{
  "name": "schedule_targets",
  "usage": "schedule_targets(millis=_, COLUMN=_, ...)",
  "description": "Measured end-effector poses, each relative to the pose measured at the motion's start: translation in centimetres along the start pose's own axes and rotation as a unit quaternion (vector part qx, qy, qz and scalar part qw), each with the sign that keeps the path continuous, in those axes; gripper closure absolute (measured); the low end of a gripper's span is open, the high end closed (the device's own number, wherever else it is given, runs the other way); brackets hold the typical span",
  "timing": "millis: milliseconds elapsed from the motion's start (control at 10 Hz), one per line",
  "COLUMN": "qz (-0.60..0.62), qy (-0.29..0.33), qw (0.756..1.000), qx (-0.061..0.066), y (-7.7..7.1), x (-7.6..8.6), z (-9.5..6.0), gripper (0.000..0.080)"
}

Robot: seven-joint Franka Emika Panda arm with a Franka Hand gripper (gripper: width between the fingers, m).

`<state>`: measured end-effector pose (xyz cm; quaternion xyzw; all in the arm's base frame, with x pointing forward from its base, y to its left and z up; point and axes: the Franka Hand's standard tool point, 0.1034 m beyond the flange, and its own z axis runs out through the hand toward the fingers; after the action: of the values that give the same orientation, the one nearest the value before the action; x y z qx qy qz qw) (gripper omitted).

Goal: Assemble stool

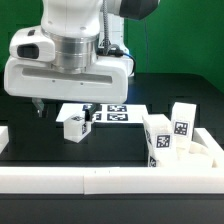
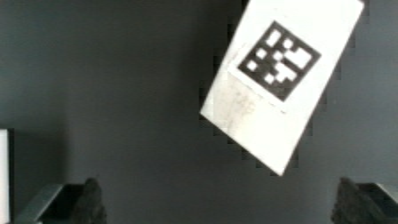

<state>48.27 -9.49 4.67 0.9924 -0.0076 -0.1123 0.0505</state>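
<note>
My gripper (image 1: 62, 104) hangs over the dark table at the exterior view's left, near the marker board (image 1: 108, 113). In the wrist view the gripper (image 2: 222, 206) is open and empty, with one fingertip (image 2: 71, 204) at each side of the picture. Between and beyond them lies a flat white tagged piece (image 2: 270, 88), tilted; I cannot tell whether it is a leg or the board. One short stool leg (image 1: 76, 125) lies just in front of the marker board. More tagged legs (image 1: 162, 140) stand at the exterior view's right. The round seat is partly hidden behind them.
Long white border rails (image 1: 90, 180) run along the front and around the right corner (image 1: 205, 150). A white edge (image 2: 4, 160) shows at the side of the wrist view. The arm's large white body (image 1: 70, 60) blocks the back of the table.
</note>
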Motion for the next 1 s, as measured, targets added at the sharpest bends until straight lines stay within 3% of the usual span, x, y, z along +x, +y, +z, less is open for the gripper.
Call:
schedule_targets(millis=200, qz=0.051, qy=0.001, qw=0.999, qx=0.003, y=-0.4, x=0.1, z=0.0, gripper=0.015)
schedule_targets(millis=300, qz=0.098, qy=-0.001, qw=0.995, qx=0.016, y=-0.6, x=0.0, z=0.0, gripper=0.015)
schedule_targets(millis=400, qz=0.184, qy=-0.007, qw=0.98, qx=0.071, y=-0.6, x=0.0, z=0.0, gripper=0.015)
schedule_targets(millis=600, qz=0.251, qy=-0.011, qw=0.961, qx=0.117, y=-0.5, x=0.3, z=-0.2, gripper=0.015)
schedule_targets(millis=700, qz=0.252, qy=-0.035, qw=0.958, qx=0.135, y=-0.9, x=-0.2, z=-0.4, gripper=0.015)
schedule_targets(millis=1000, qz=0.248, qy=-0.1, qw=0.952, qx=0.151, y=-0.8, x=-0.9, z=-0.1, gripper=0.015)
